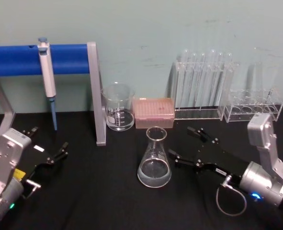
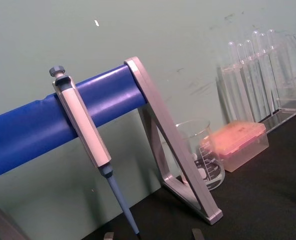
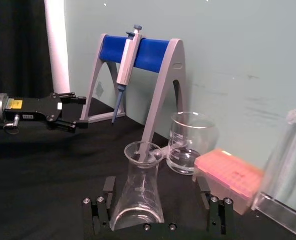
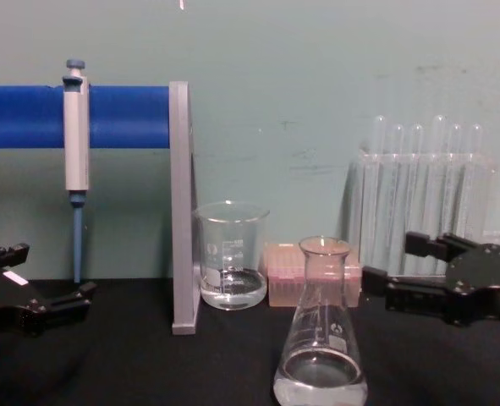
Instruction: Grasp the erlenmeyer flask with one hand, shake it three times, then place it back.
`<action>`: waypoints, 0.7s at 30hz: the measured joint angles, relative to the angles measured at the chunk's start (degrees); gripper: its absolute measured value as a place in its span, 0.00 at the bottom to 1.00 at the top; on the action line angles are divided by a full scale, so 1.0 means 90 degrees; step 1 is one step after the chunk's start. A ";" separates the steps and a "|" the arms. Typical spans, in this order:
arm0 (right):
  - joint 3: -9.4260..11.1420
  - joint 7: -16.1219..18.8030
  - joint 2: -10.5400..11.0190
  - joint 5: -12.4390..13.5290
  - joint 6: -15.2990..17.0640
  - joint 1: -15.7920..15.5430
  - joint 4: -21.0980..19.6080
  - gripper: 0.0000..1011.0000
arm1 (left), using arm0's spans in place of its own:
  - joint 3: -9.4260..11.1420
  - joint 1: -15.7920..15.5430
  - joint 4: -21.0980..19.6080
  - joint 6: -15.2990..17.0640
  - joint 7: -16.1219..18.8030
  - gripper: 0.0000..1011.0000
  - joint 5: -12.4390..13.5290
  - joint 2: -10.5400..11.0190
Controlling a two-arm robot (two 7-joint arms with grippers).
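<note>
The flask point(image 1: 154, 160) stands upright on the black surface point(image 1: 103, 196), not yet gripped. The right gripper point(image 1: 181, 142) moves toward it, fingers wide, apparently to take its neck. The left gripper point(image 1: 48, 142) is parked at the left, fingers apart.

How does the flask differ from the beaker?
Flask is a cone with a narrow neck; beaker is a straight cylinder with a wide mouth. Flask stands mid-table, just off the open right claw; beaker stands farther back by the stand post. Both are clear glass, upright, holding a little clear liquid. Left claw sits idle, far left.
</note>
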 joint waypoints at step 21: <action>-0.0249 0.0509 -0.0650 0.0023 0.0035 0.0846 0.1194 0.99 | 0.0000 0.0000 0.0000 0.0000 0.0000 0.99 0.0000 0.0000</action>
